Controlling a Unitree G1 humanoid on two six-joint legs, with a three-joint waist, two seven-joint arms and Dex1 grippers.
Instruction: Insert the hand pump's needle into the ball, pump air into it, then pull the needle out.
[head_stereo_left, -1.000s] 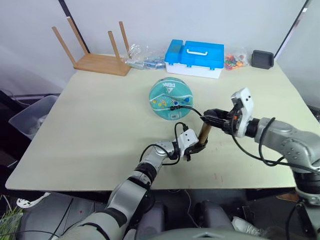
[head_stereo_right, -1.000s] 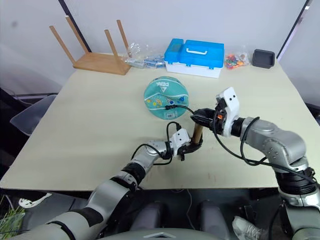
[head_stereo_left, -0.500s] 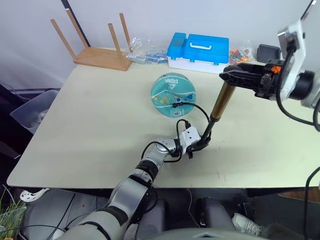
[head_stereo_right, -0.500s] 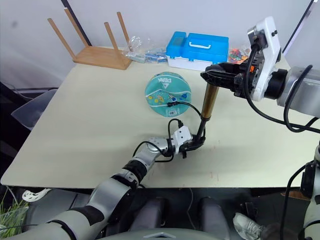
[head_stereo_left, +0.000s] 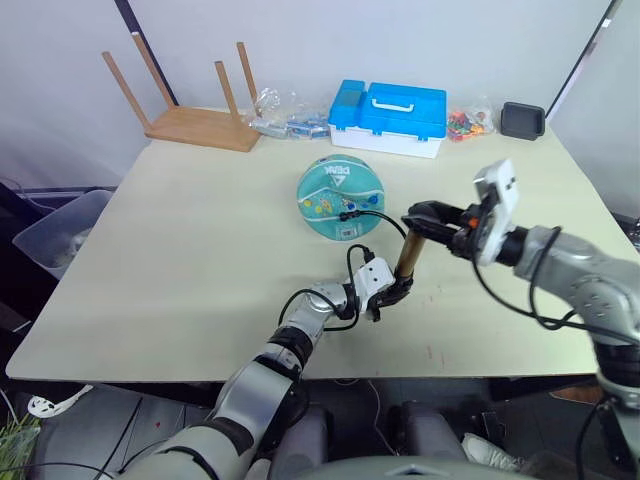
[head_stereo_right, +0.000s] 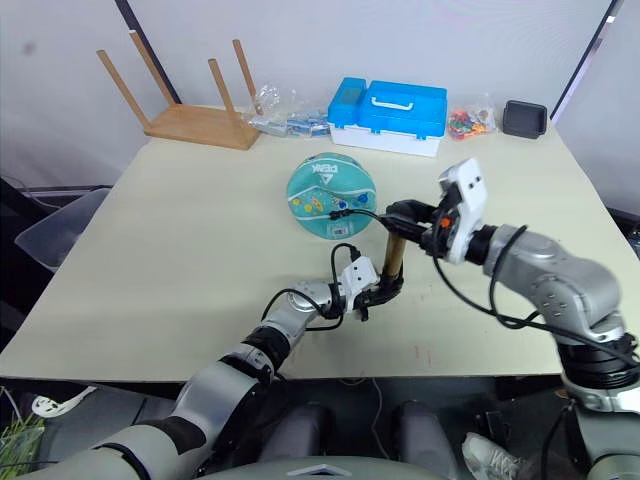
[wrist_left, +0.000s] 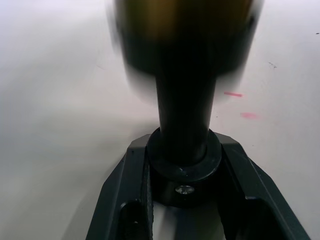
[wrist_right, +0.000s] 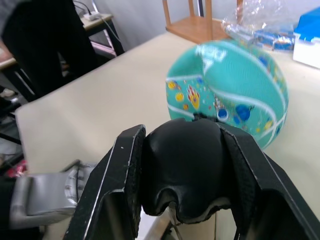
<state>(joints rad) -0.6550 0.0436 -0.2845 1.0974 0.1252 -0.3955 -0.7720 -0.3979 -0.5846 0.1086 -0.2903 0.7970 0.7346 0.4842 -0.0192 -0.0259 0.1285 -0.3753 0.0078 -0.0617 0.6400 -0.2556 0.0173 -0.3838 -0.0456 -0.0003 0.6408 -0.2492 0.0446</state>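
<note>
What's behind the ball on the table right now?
Behind the ball sits a blue-lidded case, with clear plastic bags and an upturned wooden stool to its left. The table right behind the ball is bare.

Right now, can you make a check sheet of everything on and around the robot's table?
Surface: pale table, small red marks near the front edge.
Job's things: ball on the table; hand pump upright, hose in the ball.
Clutter: blue toolbox, upturned wooden stool, plastic bags, coloured bits, black tray.
Hands: left hand shut on the pump's base; right hand shut on its handle.
Cables: thin black hose; black leads on both arms.
Surroundings: clear bin on the floor, left of the table.
</note>
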